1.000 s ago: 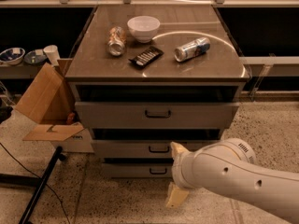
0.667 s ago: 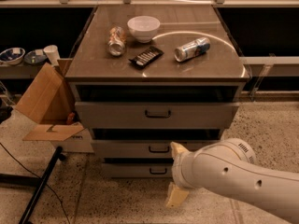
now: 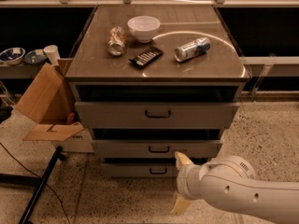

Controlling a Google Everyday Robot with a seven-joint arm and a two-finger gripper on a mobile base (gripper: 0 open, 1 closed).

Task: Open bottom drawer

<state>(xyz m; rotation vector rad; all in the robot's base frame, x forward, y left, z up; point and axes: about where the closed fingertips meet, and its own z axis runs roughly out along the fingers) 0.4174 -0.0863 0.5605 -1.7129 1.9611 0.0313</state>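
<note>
Camera view shows a grey cabinet [image 3: 84, 110] with three drawers stacked under its surface [image 3: 93, 62], on which sit a bowl [image 3: 143, 28], two cans lying on their sides and a dark flat packet [image 3: 145, 56]. A cardboard box [image 3: 39, 99] stands open just beside the cabinet's left side.

The bottom drawer [image 3: 131, 171] is the lowest of the three, close to the floor, and its shallow front looks closed or very nearly so. Its handle [image 3: 158, 171] is a small dark bar at the middle of the front, with its long axis running level, left to right.

The gripper [image 3: 177, 183] is low at the right of the cabinet, on the end of the white arm [image 3: 243, 195] that enters from the lower right corner. Its fingers [image 3: 183, 160] are spread apart and hold nothing, one above the other. The upper one overlaps the right part of the drawer front, though whether it touches is hard to judge from this angle.

The handle lies just to the left of the fingers, probably also a little further back. With the fingers set one over the other and the bar lying level, the spread already suits closing over and under it. The reach seems to call for a short shift left and forward, then a straight pull away from the cabinet.
</note>
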